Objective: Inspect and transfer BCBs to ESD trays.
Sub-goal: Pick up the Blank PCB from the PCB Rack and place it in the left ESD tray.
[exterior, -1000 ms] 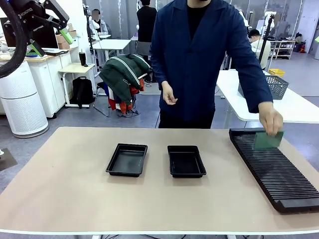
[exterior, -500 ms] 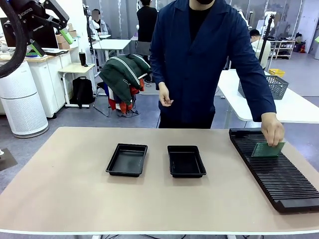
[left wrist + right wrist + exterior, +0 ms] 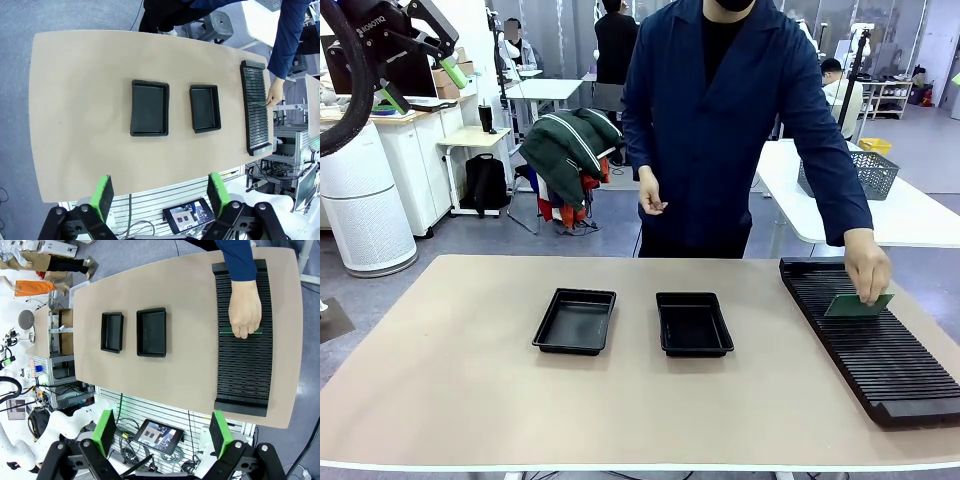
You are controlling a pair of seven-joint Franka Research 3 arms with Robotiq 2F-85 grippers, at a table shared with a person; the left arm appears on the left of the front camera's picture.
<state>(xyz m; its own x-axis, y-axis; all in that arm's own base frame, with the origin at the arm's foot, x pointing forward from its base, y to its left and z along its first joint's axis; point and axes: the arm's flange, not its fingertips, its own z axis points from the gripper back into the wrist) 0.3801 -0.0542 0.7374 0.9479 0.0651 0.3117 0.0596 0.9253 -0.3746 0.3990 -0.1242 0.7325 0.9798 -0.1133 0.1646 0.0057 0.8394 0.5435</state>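
Grey floor point(image 3: 605, 235), white cylindrical air purifier point(image 3: 360, 200) at left, green jacket point(image 3: 570, 145) heaped centre-left, black backpack point(image 3: 485, 185) under small desk point(image 3: 470, 136), white table point(image 3: 920, 215) with grey basket point(image 3: 875, 172) at right.

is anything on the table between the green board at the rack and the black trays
Nothing visible does. The green board, held by the person's hand at the rack, has only bare table between it and the nearer tray.

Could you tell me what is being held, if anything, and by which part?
The person's hand holds a BCB by its top edge at the rack; the left gripper and right gripper are empty.
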